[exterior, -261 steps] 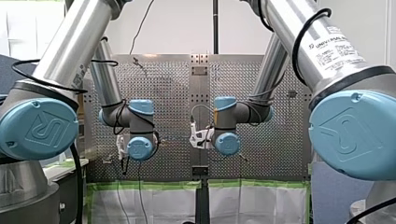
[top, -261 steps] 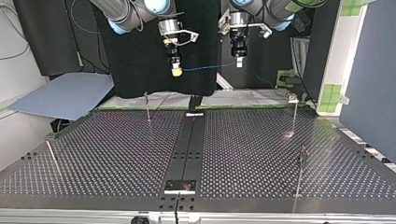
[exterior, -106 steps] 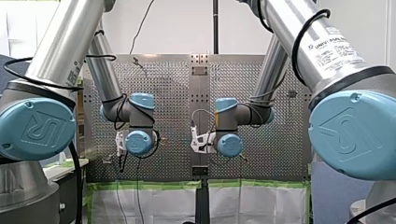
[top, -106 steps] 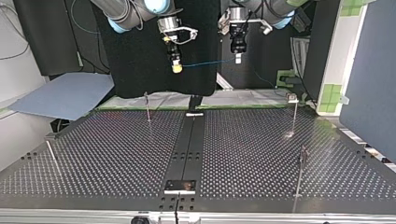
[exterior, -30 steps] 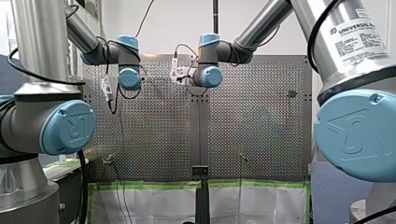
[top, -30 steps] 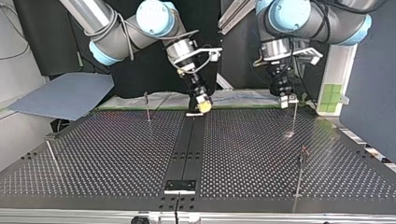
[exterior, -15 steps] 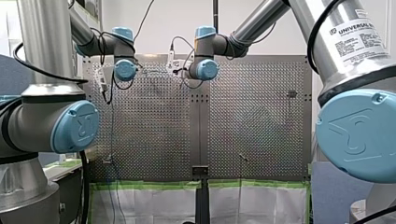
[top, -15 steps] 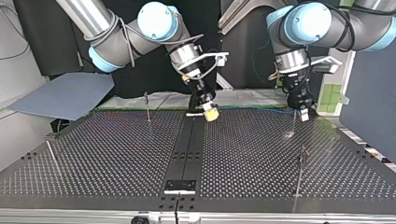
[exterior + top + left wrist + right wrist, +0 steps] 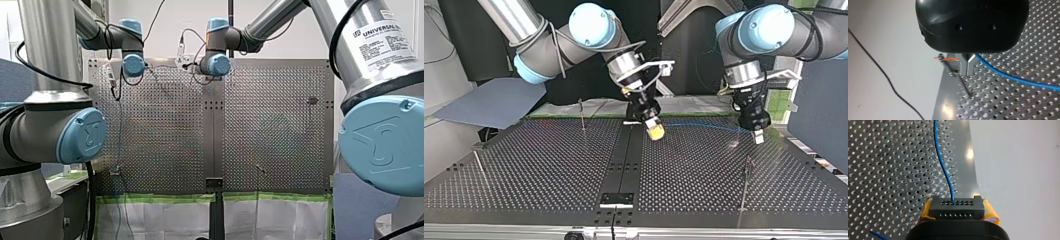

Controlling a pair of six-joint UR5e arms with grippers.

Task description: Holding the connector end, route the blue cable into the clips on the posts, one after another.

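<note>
In the right wrist view my right gripper (image 9: 958, 216), with yellow pads (image 9: 991, 213), is shut on the black connector (image 9: 956, 207). The blue cable (image 9: 944, 170) leaves the connector and runs out over the perforated table. In the top view my right gripper (image 9: 655, 131) hangs high, just right of the table's middle strip. The blue cable (image 9: 704, 126) stretches from it to my left gripper (image 9: 758, 137) at the view's right. In the left wrist view the metal fingers (image 9: 962, 67) of my left gripper (image 9: 966, 73) are shut on the blue cable (image 9: 1018, 80). A thin post (image 9: 958, 77) with an orange clip (image 9: 946, 58) stands right beside them.
Thin posts stand at the top view's back left (image 9: 582, 114), near left (image 9: 479, 167) and near right (image 9: 746, 177). A dark strip (image 9: 624, 160) runs down the perforated table's middle to a small bracket (image 9: 616, 200). A grey-blue sheet (image 9: 494, 102) lies off the table's back left.
Both arms have come up and further out over the table with the cable strung between them. My left gripper has moved toward the top view's right, high over the table's right half.
</note>
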